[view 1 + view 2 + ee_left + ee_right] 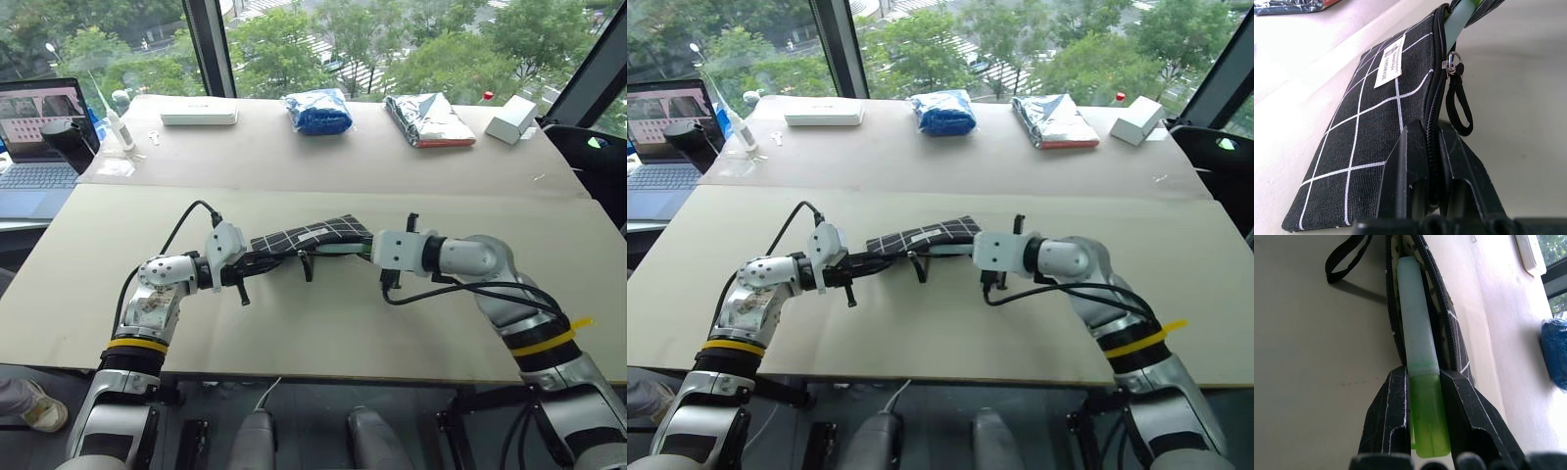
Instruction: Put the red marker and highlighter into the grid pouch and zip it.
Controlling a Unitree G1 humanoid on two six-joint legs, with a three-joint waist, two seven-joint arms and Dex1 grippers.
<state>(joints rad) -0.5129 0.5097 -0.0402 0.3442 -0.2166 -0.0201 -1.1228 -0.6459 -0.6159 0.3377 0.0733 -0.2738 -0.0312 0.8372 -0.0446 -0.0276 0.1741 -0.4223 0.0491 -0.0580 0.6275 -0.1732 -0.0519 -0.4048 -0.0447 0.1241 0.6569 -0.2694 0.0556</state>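
At the left, well back from the table's [78, 323] near edge and well in from both side edges, the left gripper [263, 264] is clamped tight on the closed end of the grid pouch [309, 235], its fingers [1408, 176] pinching the zipped seam and holding the case off the board. The pouch looks light and limp: soft fabric that will sag and fold wherever it is not supported, so the seam beside the zip is the sensible place to hold it, keeping the mouth taut for loading and later for pulling the strap. To the right, the right gripper [361, 249] is narrowed on the green barrel of the highlighter [1420, 382], whose pale end already lies inside the open mouth of the pouch. The highlighter reads as a stiff, light, smooth plastic stick; held near its rear it can pivot or slip between the pads, so it probably wants pushing straight along the opening. The red marker cannot be made out; it may already be inside. The head views give the overall layout, both arms meeting over the middle of the table with a blue bag [317, 112] far back near the far edge, but hide the zip. The left wrist view shows the white label [1388, 67], the slider and the zip-pull strap [1459, 105] hanging just below the pale tip; the right wrist view shows how deep the highlighter sits between the zip teeth.
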